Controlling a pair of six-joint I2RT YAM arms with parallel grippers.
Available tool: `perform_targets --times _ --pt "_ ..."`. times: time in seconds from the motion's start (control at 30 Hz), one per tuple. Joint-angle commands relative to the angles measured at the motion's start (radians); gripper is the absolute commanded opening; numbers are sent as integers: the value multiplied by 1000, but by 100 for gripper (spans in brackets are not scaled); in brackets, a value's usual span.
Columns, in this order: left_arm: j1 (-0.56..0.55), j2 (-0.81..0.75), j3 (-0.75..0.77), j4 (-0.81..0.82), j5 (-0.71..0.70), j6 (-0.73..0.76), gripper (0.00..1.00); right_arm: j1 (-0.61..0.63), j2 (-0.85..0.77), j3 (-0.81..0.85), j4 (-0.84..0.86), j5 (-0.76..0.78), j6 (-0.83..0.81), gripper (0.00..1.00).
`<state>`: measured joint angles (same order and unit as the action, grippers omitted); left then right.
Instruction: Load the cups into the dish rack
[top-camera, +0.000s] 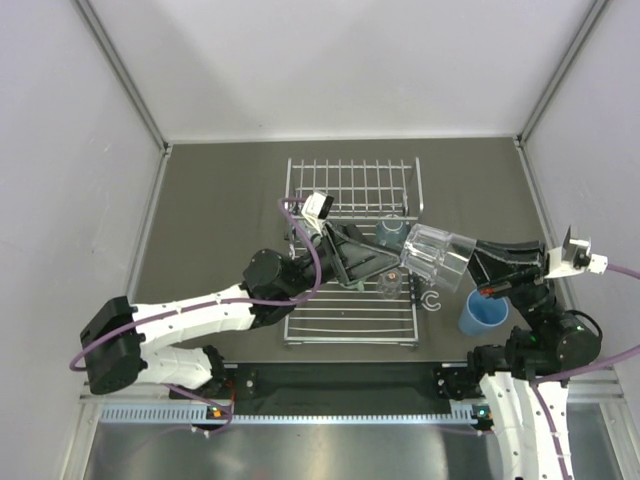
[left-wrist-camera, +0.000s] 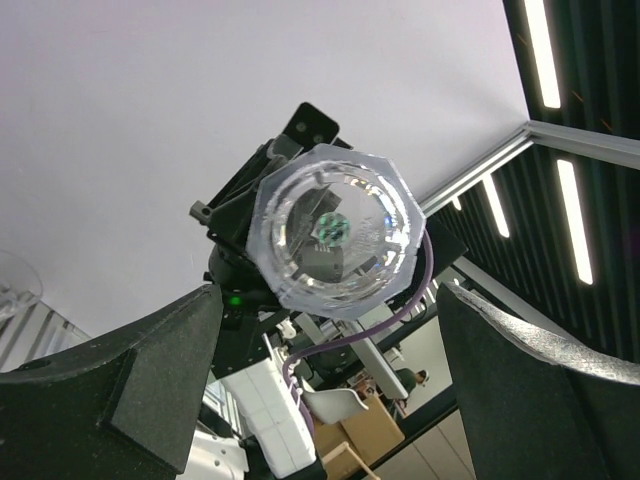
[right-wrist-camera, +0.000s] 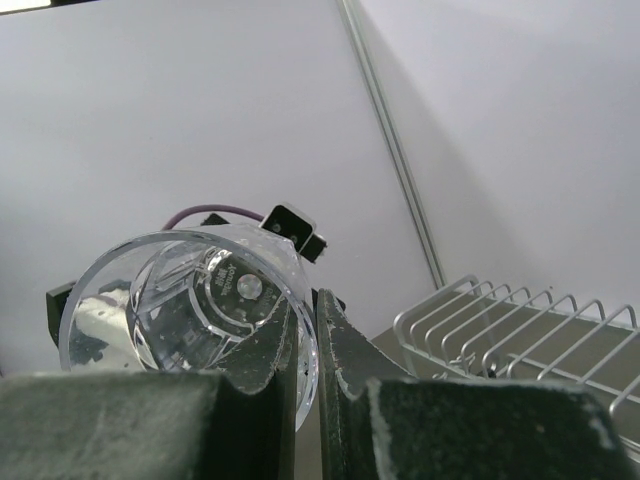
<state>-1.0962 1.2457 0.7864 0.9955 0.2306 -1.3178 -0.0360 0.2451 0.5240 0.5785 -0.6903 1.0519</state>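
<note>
Cups are scattered around, and the one I have hold of is a clear tumbler (top-camera: 437, 258). My right hand (top-camera: 472, 268) is clamped on its rim, one finger inside the mouth and the other outside, with the thin wall pinched between them. From the right wrist, the two fingers (right-wrist-camera: 262, 395) stand almost together and the mouth of the tumbler opens toward the camera. I hold the tumbler on its side in the air above the right edge of the rack (top-camera: 340, 325), its base pointing left toward my left hand (top-camera: 378, 262).

My left hand reaches in from the left over the middle of the rack, its fingers spread wide apart and holding nothing. From the left wrist I look straight at the eight-sided base of the tumbler, which sits beyond the gap between the two fingertips (left-wrist-camera: 140, 370). Neither finger touches it.

The rack lies on the dark table (top-camera: 220, 200), with its second grid panel at the far end. A grey-blue mug (top-camera: 390, 232) sits in the rack just behind the tumbler, and a small clear cup (top-camera: 388, 285) stands on the bars just in front of it. A light-blue tumbler (top-camera: 483, 315) stands upright on the table to the right of the rack, under my right arm. A white C-shaped clip (top-camera: 432, 300) lies between it and the rack's right edge.
</note>
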Motion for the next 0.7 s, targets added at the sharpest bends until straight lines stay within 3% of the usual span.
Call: perform_targets --times 0.0,0.67 --pt "-21 4 69 123 -28 44 93 -13 -15 4 26 34 -6 0" --pt "-53 72 131 109 -105 63 93 -13 0 5 -48 -15 -85 0"
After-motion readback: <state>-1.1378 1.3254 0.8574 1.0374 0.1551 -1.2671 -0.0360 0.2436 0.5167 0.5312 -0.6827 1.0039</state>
